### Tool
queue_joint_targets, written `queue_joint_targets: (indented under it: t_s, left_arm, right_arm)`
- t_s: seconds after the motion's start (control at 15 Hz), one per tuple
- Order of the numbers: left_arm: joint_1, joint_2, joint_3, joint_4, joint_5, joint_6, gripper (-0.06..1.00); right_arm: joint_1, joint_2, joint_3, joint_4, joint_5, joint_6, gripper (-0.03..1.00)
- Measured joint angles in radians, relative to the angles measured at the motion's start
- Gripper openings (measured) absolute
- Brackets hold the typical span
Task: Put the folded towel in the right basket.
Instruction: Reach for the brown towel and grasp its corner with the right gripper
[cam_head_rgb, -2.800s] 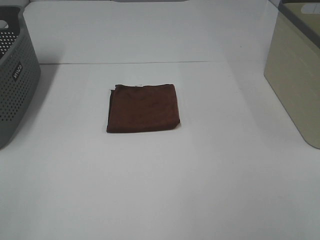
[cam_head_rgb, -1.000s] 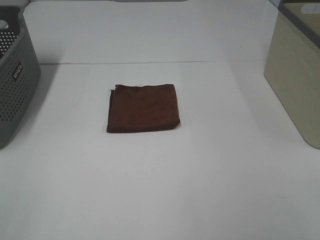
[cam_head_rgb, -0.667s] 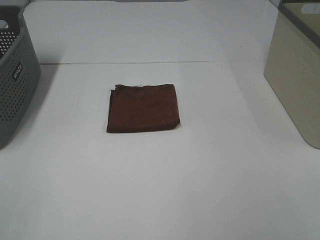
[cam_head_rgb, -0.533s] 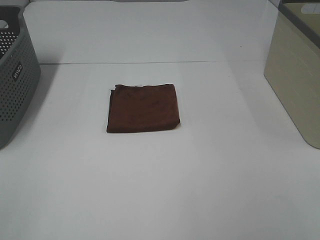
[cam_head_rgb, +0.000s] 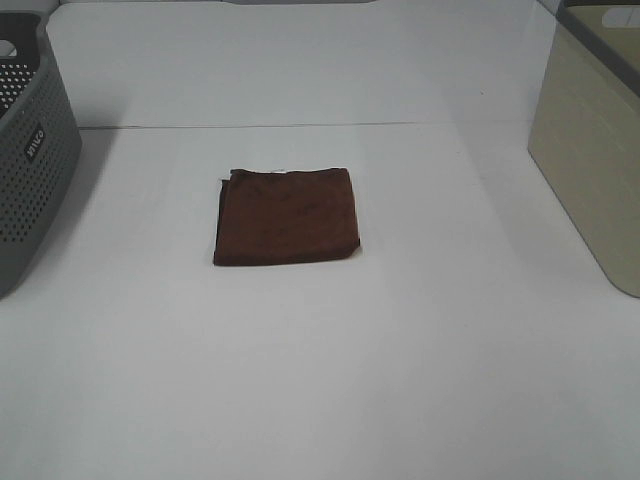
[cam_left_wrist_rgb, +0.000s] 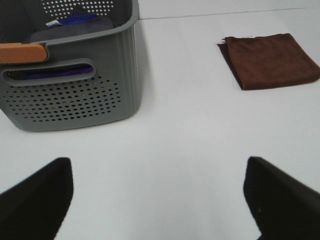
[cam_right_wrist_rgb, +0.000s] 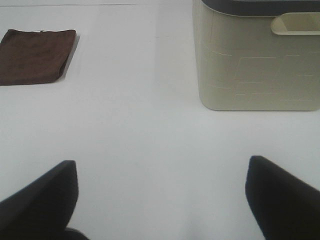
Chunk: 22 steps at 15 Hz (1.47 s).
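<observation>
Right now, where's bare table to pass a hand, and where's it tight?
Bare: the strip between the towel and the beige basket, the strip between the towel and the grey basket, and the whole near half of the table, on the robot's side of the towel. Tight only at the side edges, where the baskets stand.

Brown folded towel (cam_head_rgb: 287, 216) — flat, roughly square, on the white table's middle. Beige right basket (cam_head_rgb: 592, 150) stands upright at the right edge — well apart.
</observation>
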Motion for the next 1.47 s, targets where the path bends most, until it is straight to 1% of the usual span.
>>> queue_joint_targets:
  t_s: [0.2,0.33,0.4,0.6,0.87,0.93,1.07,1.2,1.27,1.33,1.47]
  left_arm:
    - [0.000,0.000,0.000,0.000,0.000,0.000,0.88]
    - [0.000,0.000,0.000,0.000,0.000,0.000,0.88]
    - [0.000,0.000,0.000,0.000,0.000,0.000,0.88]
    - [0.000,0.000,0.000,0.000,0.000,0.000,0.88]
    - [0.000,0.000,0.000,0.000,0.000,0.000,0.88]
    - [0.000,0.000,0.000,0.000,0.000,0.000,0.88]
    - [0.000,0.000,0.000,0.000,0.000,0.000,0.88]
    - [0.000,0.000,0.000,0.000,0.000,0.000,0.88]
    - [0.000,0.000,0.000,0.000,0.000,0.000,0.88]
    - [0.000,0.000,0.000,0.000,0.000,0.000,0.88]
    - [0.000,0.000,0.000,0.000,0.000,0.000,0.88]
  right_arm:
    - [0.000,0.039,0.000,0.000,-0.003,0.000,0.85]
    - [0.000,0.177,-0.042,0.002,-0.053,0.000,0.85]
    - [0.000,0.286,-0.093,0.004,-0.076,0.000,0.85]
    - [0.000,0.540,-0.218,0.008,-0.079,0.000,0.85]
    - [0.000,0.886,-0.434,0.027,-0.079,-0.001,0.85]
    - [0.000,0.968,-0.498,0.045,-0.071,-0.001,0.85]
    - [0.000,1.120,-0.614,0.081,-0.013,-0.001,0.85]
    - [0.000,1.265,-0.705,0.125,0.028,-0.003,0.85]
    - [0.000,1.299,-0.727,0.139,0.031,-0.005,0.85]
    - [0.008,1.353,-0.765,0.157,0.033,-0.011,0.85]
    - [0.080,1.459,-0.838,0.166,0.018,-0.020,0.85]
